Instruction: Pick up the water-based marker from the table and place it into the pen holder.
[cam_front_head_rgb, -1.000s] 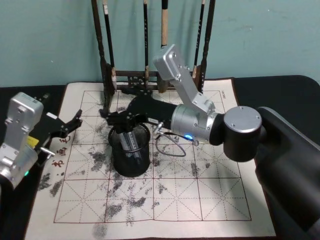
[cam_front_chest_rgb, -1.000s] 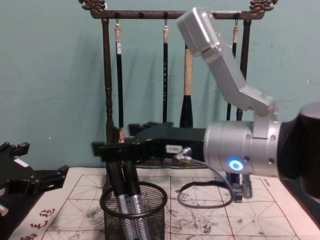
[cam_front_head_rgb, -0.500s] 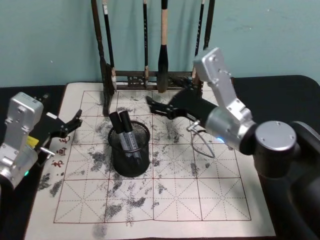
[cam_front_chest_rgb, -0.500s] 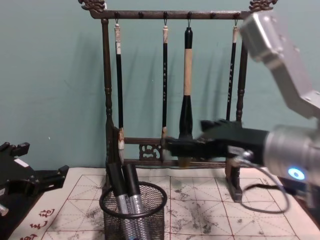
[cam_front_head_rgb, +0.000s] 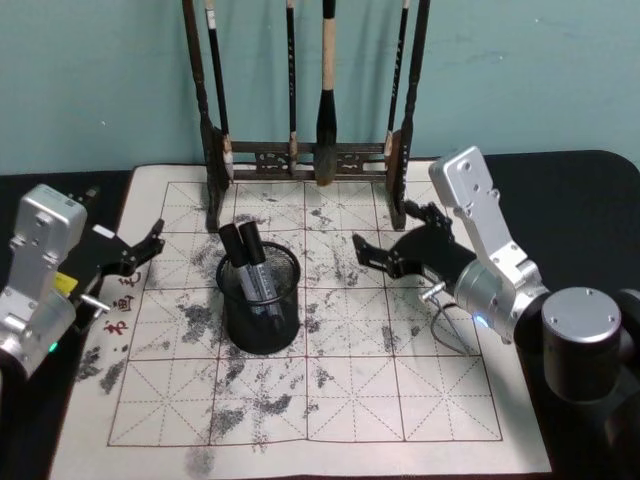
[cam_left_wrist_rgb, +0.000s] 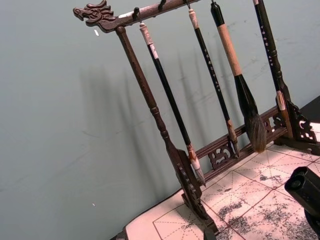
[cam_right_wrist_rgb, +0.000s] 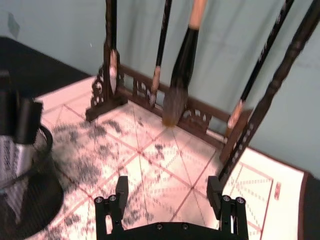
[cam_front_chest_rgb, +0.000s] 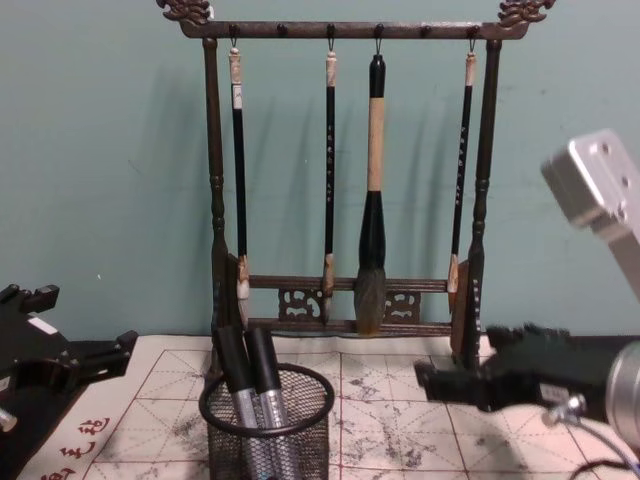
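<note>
Head view: markers in the cup, right gripper empty

Two markers (cam_front_head_rgb: 250, 262) stand in the pen holder (cam_front_head_rgb: 261, 300), the black mesh cup left of centre on the ink-stained grid mat (cam_front_head_rgb: 350, 390). Long axes near vertical, black caps up, both leaning toward the brush rack (cam_front_head_rgb: 300, 155) behind the cup. Which of the two is the water-based one cannot be told.

Right arm reaches in from the right, forearm angled down over the mat. Right gripper (cam_front_head_rgb: 390, 240) hangs to the right of the cup, well apart from it, fingers pointing toward the rack. Jaws spread wide; nothing between them, nothing touched. Right wrist view confirms both fingers (cam_right_wrist_rgb: 121, 192) parted over bare mat.

Left gripper (cam_front_head_rgb: 135, 250) parked at the mat's left edge, jaws spread, empty.
</note>
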